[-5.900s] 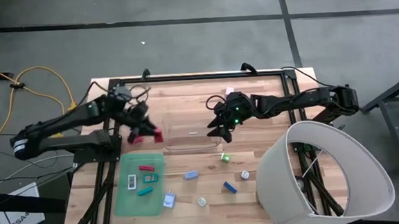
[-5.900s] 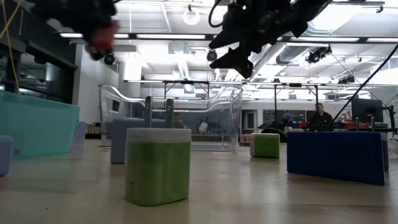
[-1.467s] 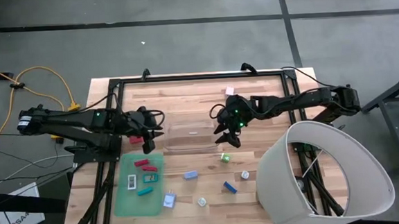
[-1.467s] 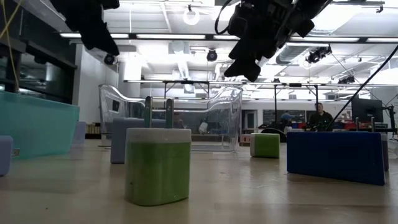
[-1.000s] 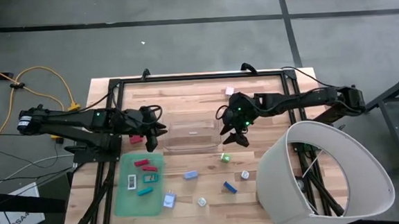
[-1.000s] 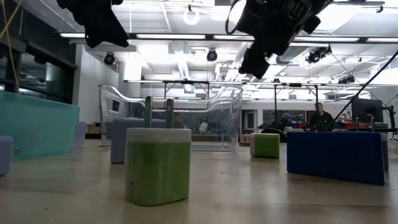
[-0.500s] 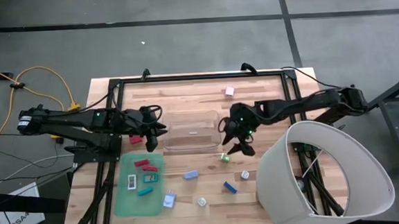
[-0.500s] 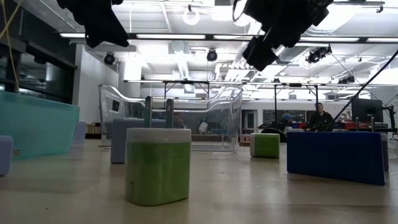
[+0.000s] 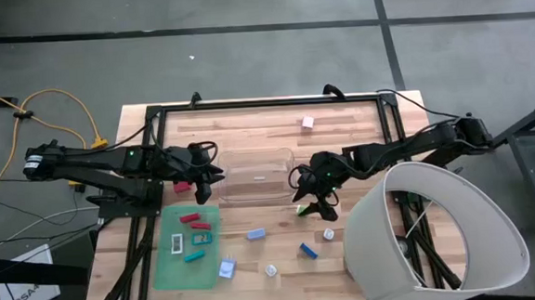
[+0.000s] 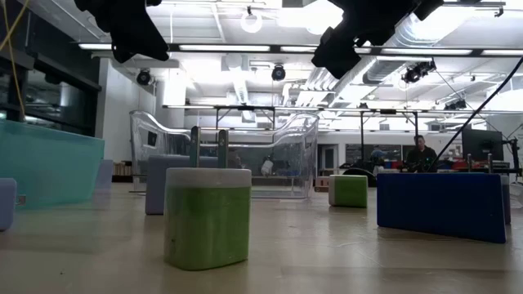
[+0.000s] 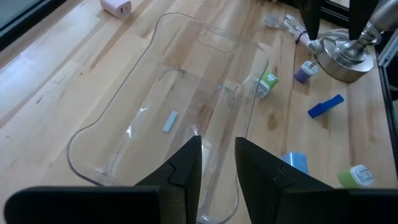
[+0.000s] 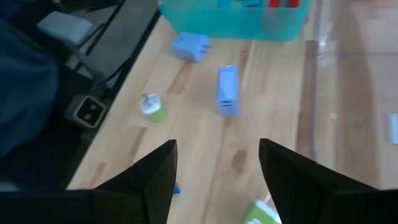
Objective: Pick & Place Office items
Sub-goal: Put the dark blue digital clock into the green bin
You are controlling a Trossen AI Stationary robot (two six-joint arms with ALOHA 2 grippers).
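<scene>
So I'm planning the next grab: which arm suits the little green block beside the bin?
Right. Its open pincer hangs almost over the green block, while the left pincer sits at the bin's far end.

- Floor (image 9: 243, 58) — grey concrete, crossed by dark seam lines.
- Yellow cable (image 9: 55, 102) loops on the floor left of the wooden table (image 9: 247, 123).
- Large white lampshade (image 9: 440, 232) at the table's right corner.
- Low view: open hall with long ceiling lights (image 10: 245, 47), exposed ducts, white walls.
- A person (image 10: 421, 151) sits far back at a desk.
</scene>
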